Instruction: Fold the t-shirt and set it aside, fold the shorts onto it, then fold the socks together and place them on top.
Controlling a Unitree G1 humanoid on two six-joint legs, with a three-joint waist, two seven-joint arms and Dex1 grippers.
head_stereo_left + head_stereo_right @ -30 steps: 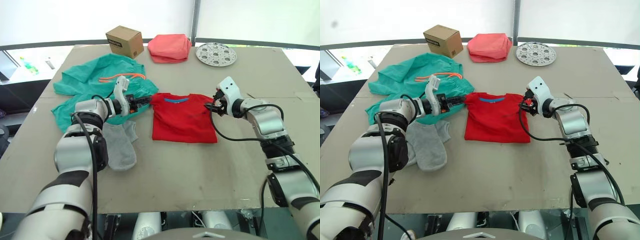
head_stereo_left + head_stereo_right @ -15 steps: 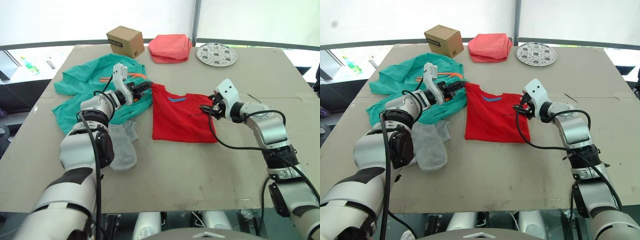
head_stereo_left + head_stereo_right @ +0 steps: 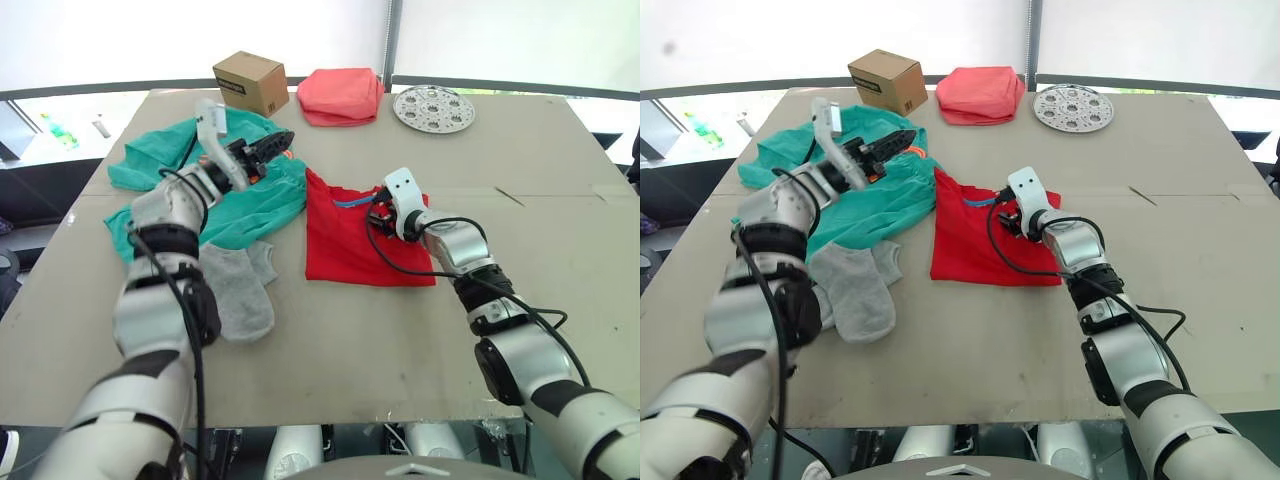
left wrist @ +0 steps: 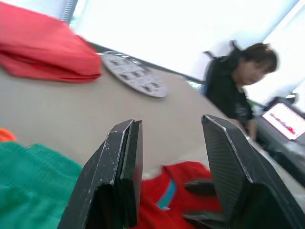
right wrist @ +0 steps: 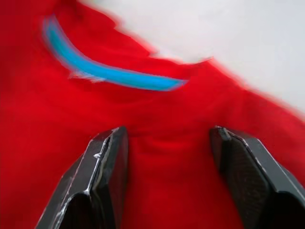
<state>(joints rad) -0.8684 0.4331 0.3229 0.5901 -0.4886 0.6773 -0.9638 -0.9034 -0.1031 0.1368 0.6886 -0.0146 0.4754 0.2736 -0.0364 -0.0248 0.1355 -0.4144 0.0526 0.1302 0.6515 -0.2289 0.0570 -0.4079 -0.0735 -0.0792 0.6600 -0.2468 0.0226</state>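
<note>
The red t-shirt lies flat at mid-table, its blue neckline facing the far side. My right gripper is open just over the shirt's collar area, red cloth showing between its fingers. The teal shorts are spread to the shirt's left, with an orange drawstring. My left gripper hangs open and empty above the shorts' right part, raised off the table. The grey socks lie side by side in front of the shorts.
A cardboard box, a folded salmon-pink cloth and a round perforated metal disc line the far edge. A seated person and a laptop show beyond the table's right side.
My left gripper rose almost straight up from the shirt's left shoulder. My right gripper slid left from the shirt's right edge to its collar.
</note>
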